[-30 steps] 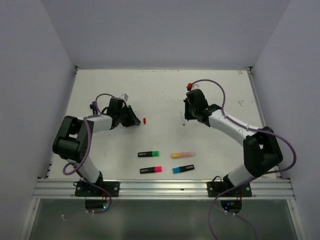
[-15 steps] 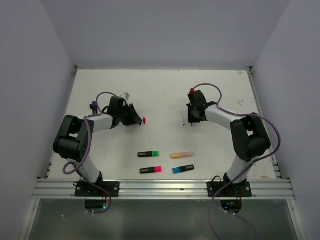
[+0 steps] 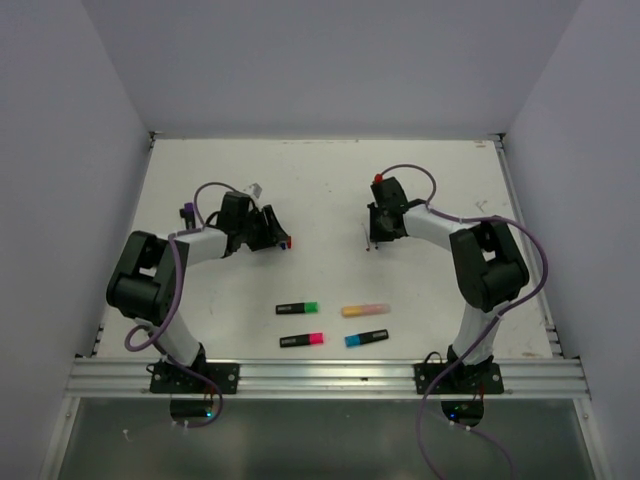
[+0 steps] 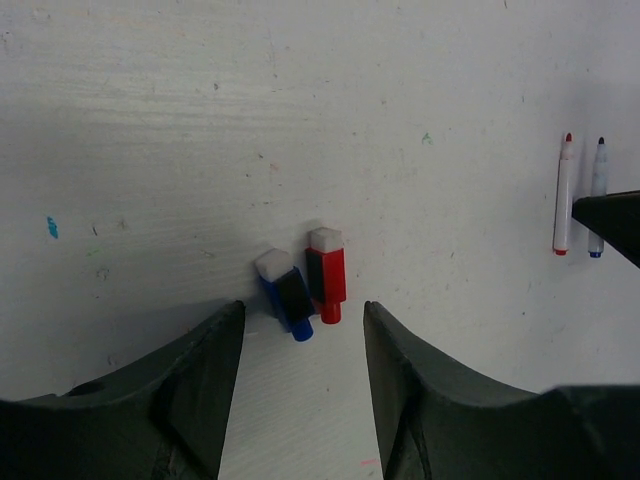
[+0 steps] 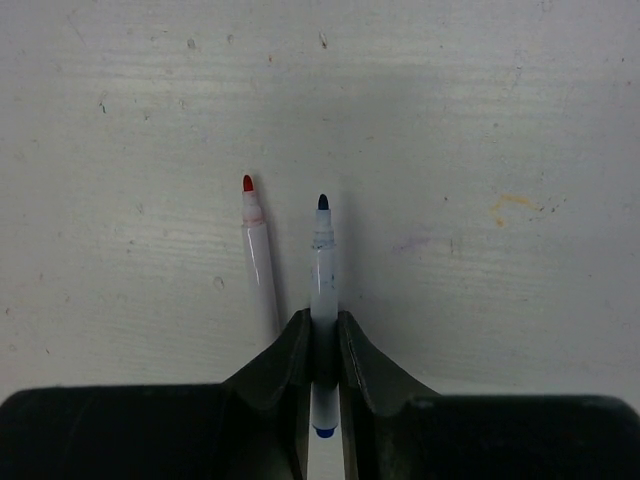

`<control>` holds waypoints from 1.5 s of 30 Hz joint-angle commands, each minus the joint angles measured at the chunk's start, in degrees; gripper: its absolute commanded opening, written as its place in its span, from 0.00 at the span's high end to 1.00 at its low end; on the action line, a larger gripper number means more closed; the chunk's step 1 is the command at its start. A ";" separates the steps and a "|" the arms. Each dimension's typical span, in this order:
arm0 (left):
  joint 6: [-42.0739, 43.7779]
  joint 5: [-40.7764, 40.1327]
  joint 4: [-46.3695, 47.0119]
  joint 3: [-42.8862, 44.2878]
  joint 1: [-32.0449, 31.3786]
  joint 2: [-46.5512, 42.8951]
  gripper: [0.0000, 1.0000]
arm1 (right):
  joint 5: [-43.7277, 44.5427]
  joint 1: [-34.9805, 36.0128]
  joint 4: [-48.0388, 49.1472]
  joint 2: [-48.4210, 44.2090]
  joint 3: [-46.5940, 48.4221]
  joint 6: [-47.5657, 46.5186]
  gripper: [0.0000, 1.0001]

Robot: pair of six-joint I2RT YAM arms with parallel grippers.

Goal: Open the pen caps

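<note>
My left gripper (image 4: 302,340) is spread over the blue cap (image 4: 285,292); I back straight off. My right gripper (image 5: 321,328) pinches the blue pen (image 5: 322,260); I release gently.

Bright even light, soft shadows, sharp focus

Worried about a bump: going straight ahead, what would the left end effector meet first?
Probably the blue cap, lying just ahead of the left end effector, with the red cap right beside it.
</note>
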 commanded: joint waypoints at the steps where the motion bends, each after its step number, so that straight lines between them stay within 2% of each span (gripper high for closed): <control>1: 1.01 -3.94 -2.49 -0.46 0.02 -0.39 0.44 | 0.56 -0.21 1.17 1.30 1.04 0.13 0.82; 5: 0.48 -4.90 -2.57 -1.17 0.02 -2.58 0.40 | 0.83 -0.21 1.70 1.91 0.77 -0.05 0.74; 11: -0.04 -5.87 -3.89 -1.17 -0.07 -6.71 0.36 | 0.56 -0.21 1.79 1.83 1.39 -0.14 0.72; 16: -0.75 -8.41 -7.47 0.94 -0.33 -10.75 0.34 | 0.57 -0.21 2.23 -3.78 0.95 -1.45 0.70; 19: -0.75 -11.23 -10.55 3.91 -1.12 -12.78 0.32 | 3.81 -0.21 0.30 -8.96 -0.27 -2.25 0.60; 22: -0.66 -15.00 -15.82 8.30 -1.13 -13.66 0.31 | 1.10 -0.21 0.29 -13.44 -3.35 -1.02 0.51; 23: -0.83 -19.54 -17.07 8.76 -1.13 -14.79 0.31 | 0.40 -0.13 0.56 -14.25 -4.23 -0.23 0.49; 26: -1.10 -24.14 -20.66 11.29 -0.86 -16.91 0.28 | -0.58 1.19 -0.75 -18.19 -7.74 1.62 0.41; 29: 0.74 -27.74 -30.32 19.70 -0.60 -16.22 0.28 | -6.88 1.37 -5.83 -23.11 -9.24 4.42 0.40; 30: 1.09 -28.98 -35.48 21.75 -0.60 -15.86 0.29 | -11.34 1.72 -7.16 -24.18 -9.24 5.30 0.40; 33: 2.50 -31.71 -42.36 28.35 -0.07 -14.54 0.32 | -16.21 4.78 -14.10 -28.22 -6.88 8.12 0.41; 36: 5.31 -32.76 -44.93 32.57 0.72 -13.40 0.32 | -17.01 9.26 -21.66 -29.98 -1.70 7.60 0.41; 45: 7.69 -31.27 -44.41 33.81 8.45 -9.10 0.32 | -20.18 9.45 -38.10 -26.65 13.24 4.79 0.41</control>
